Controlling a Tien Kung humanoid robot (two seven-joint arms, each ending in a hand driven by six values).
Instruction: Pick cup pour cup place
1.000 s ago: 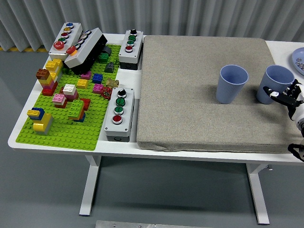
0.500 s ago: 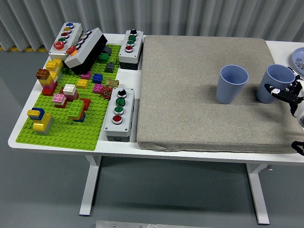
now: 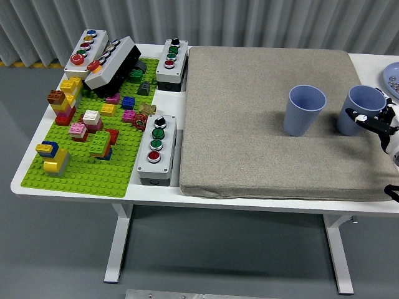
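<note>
Our right hand (image 3: 374, 122), fingers apart, touching right cup (image 3: 364, 109), grip can't be told; we risk tipping it toward left cup (image 3: 305, 109) if closing unevenly.

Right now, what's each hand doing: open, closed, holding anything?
Left hand: not in view.
Right hand: at the right-hand blue cup, fingers reaching around its near side; a closed grasp cannot be told.
</note>
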